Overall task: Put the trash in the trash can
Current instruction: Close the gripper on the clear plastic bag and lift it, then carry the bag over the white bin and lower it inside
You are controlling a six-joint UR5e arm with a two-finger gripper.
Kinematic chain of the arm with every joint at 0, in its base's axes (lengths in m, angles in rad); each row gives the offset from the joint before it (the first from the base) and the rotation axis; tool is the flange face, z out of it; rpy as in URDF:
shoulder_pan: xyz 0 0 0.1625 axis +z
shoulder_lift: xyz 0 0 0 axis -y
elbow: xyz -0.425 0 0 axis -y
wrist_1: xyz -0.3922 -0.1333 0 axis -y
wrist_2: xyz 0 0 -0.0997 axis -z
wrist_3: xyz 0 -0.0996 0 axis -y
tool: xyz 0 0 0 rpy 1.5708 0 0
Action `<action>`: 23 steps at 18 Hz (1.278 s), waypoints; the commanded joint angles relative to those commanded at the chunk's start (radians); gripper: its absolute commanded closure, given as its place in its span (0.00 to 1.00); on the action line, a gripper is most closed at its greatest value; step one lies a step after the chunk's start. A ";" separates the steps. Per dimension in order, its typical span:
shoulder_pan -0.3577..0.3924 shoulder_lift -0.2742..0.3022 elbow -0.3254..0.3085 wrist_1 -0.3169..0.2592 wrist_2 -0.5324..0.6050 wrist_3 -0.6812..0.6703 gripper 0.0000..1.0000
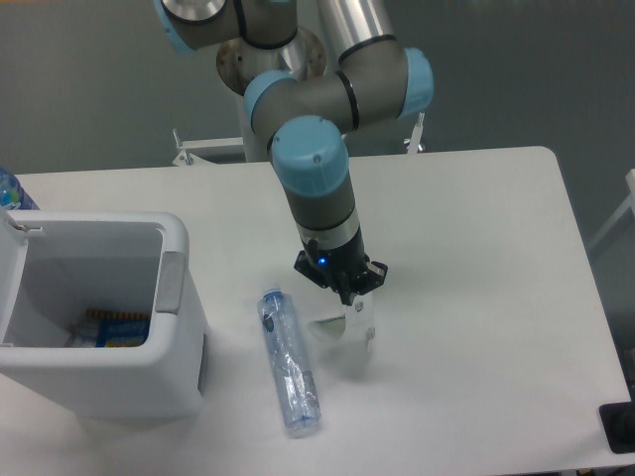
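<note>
Near the middle of the frame the arm reaches straight down over the white bench (476, 218), and its hand (349, 299) is clenched around the small crumpled piece of clear plastic, gripping it at the upper part while the piece's transparent body hangs below the black fingers. Whether the piece's lower end touches the bench or sits just above it cannot be told. A blue light glows on the hand's housing. Just to the left of the piece, and apart from it, the crushed clear plastic bottle (289, 362) with a bluish tint lies flat on the bench, running from its cap end at upper left down toward the bottom edge of the frame. At the left side stands the white trash can (176, 297), its opening facing up, a grey tab on the side nearest the bottle, and some blue and yellow material visible at its bottom. A darker blue bottle (10, 188) peeks in at the far left edge behind the can.
</note>
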 joint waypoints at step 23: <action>0.023 0.167 0.166 0.000 -0.762 -0.600 1.00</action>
